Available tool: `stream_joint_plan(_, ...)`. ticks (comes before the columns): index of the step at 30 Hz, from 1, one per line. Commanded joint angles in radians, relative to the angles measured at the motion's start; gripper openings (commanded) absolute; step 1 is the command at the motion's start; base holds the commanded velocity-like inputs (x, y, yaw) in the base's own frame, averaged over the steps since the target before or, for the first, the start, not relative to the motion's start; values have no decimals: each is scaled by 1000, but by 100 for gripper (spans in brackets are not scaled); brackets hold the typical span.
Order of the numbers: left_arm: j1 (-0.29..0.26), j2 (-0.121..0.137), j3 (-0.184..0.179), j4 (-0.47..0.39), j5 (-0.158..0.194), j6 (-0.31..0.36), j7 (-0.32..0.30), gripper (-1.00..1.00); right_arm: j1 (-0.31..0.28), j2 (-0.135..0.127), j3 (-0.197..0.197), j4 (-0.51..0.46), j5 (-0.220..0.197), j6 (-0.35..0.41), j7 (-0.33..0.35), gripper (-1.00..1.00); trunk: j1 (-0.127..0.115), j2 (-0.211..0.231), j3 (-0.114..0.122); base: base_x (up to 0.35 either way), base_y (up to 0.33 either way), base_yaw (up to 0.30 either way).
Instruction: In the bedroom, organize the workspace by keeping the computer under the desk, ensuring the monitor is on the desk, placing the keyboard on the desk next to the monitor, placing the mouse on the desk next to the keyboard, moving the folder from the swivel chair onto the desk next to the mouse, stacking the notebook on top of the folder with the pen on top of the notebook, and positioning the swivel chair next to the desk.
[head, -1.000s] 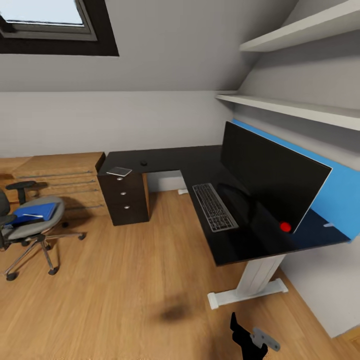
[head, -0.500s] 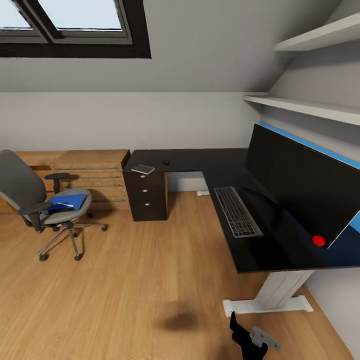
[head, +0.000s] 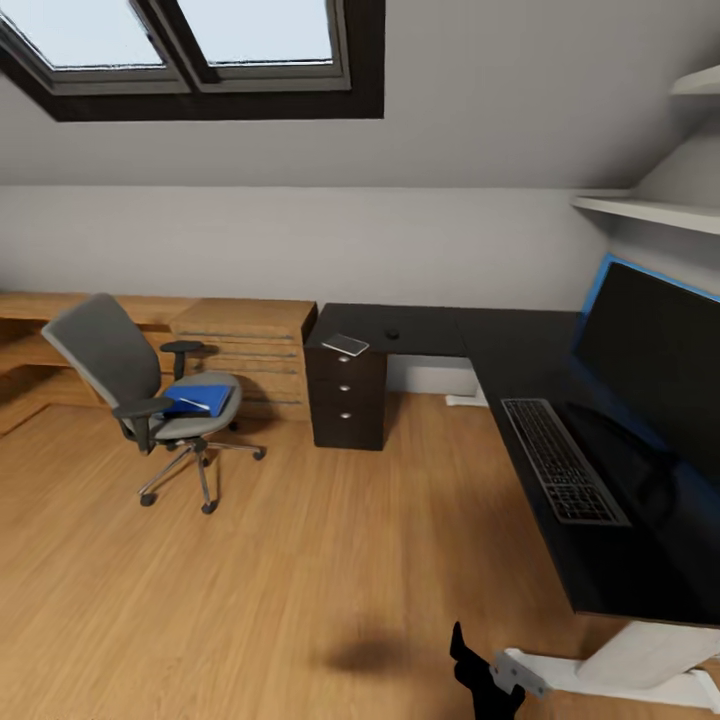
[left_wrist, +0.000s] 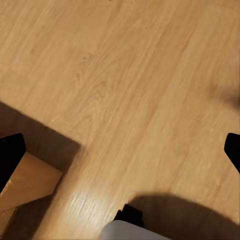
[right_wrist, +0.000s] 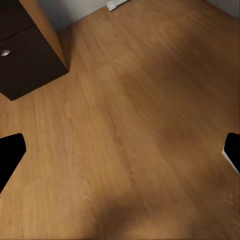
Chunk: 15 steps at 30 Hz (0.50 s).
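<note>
No readable text, labels or numbers.

Floor (head: 250, 590) is light wood planks with a soft satin sheen, grain pretty visible up close in the wrist views. The desk (head: 520, 345) top is glossy black, mirror-like enough to reflect the monitor (head: 650, 365), whose screen looks smooth and dark. The swivel chair (head: 150, 385) has matt grey cloth padding, black plastic armrests and a shiny chrome base. The chest (head: 245, 340) next to it is plain matt wood.

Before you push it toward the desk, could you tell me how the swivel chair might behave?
The swivel chair will probably roll easily on its castors over the wood floor. Its tall back suggests high pushes might tip it.
</note>
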Motion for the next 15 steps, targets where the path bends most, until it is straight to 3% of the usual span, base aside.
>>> stream_joint_plan(1,-1,1,-8,1,10,-5,7,100,-1,1,2,1,-11,-6,9,100,1,-1,-1,269,213,288)
stream_joint_plan(10,-1,1,-9,1,10,-1,7,100,-1,1,1,1,-11,-12,10,100,1,-1,3,306,108,283)
stream_joint_plan(15,-1,0,-10,1,9,0,6,100,-1,-5,-1,2,-11,-10,10,100,1,-1,3,323,10,92)
